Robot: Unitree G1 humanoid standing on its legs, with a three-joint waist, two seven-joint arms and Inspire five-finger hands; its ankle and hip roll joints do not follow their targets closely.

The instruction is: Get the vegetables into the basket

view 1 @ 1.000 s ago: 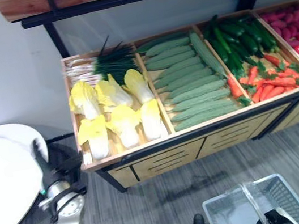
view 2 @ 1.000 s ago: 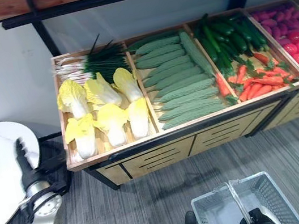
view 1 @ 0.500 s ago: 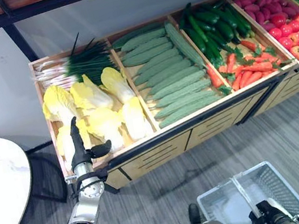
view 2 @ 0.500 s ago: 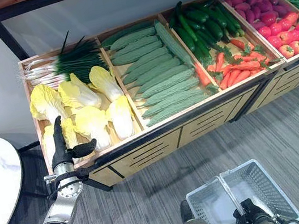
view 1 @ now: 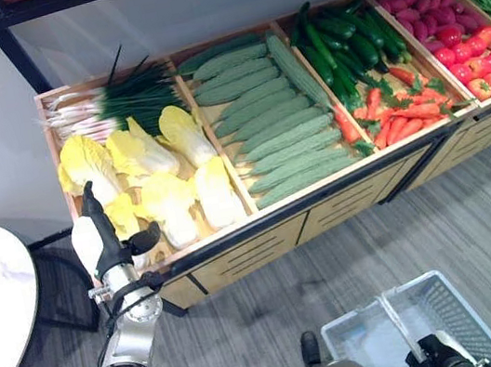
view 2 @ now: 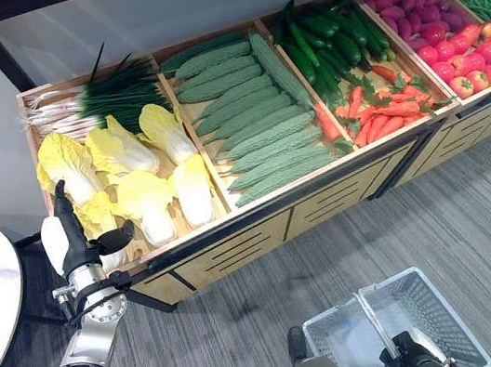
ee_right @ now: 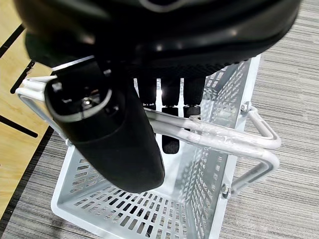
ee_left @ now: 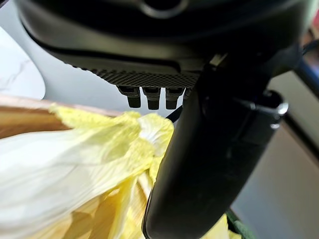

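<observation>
My right hand (ee_right: 119,119) is curled round the handle (ee_right: 214,134) of the white basket (view 2: 417,305), which hangs low beside me, open side up so whatever I pick can drop straight in. It holds nothing yet. The vegetables lie sorted in the wooden crates of the stall (view 1: 264,237) ahead: cabbages (view 1: 169,206) nearest my left side, then the green gourds (view 1: 284,130). My left hand (view 1: 104,240) is raised at the cabbage crate's front corner, fingers straight and thumb spread wide, gripping nothing. In the wrist view, pale cabbage leaves (ee_left: 75,154) lie just past the fingers (ee_left: 152,97); contact I cannot tell.
</observation>
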